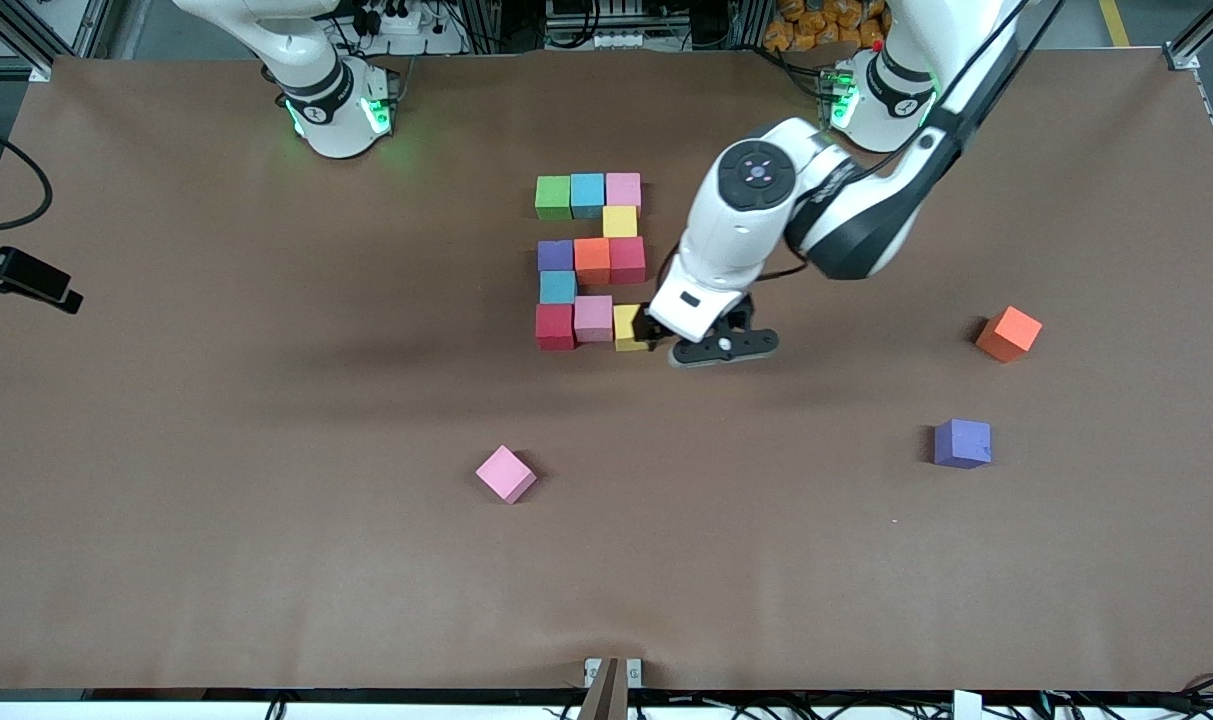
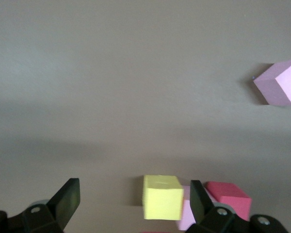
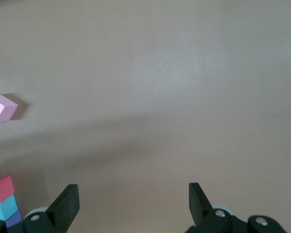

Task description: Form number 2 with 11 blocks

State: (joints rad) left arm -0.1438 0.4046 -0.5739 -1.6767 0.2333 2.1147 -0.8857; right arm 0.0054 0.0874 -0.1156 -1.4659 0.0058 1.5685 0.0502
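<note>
Fingers [image 2: 68, 196] of the left gripper [image 2: 131, 201] stand wide apart and hold nothing; the gripper hangs high over the desk [image 1: 266, 450] just beside the yellow block [image 2: 161, 196] that ends the nearest row of the number 2 [image 1: 591, 262]. In the left wrist view that yellow block sits between the two fingers but closer to one of them, with a pink block [image 2: 186, 218] and a red block [image 2: 229, 198] next to it in the same row.

From the front, the digit lies at mid-desk, made of eleven blocks: green [image 1: 553, 197], light blue [image 1: 587, 194] and pink [image 1: 623, 189] in the row nearest the robots' bases; one yellow [image 1: 619, 221] under the pink; then purple [image 1: 555, 255], orange [image 1: 592, 259] and red [image 1: 627, 259]; one light blue [image 1: 557, 287]; and red [image 1: 554, 326], pink [image 1: 593, 318] and yellow [image 1: 628, 328] closest to the camera.

Three loose blocks lie apart from it: a pink one [image 1: 506, 474] nearer the camera, turned at an angle, and an orange one [image 1: 1008, 333] and a purple one [image 1: 962, 443] toward the left arm's end of the desk.

Right gripper [image 3: 131, 201] waits above bare desk with its fingers [image 3: 68, 199] spread apart and nothing between them
</note>
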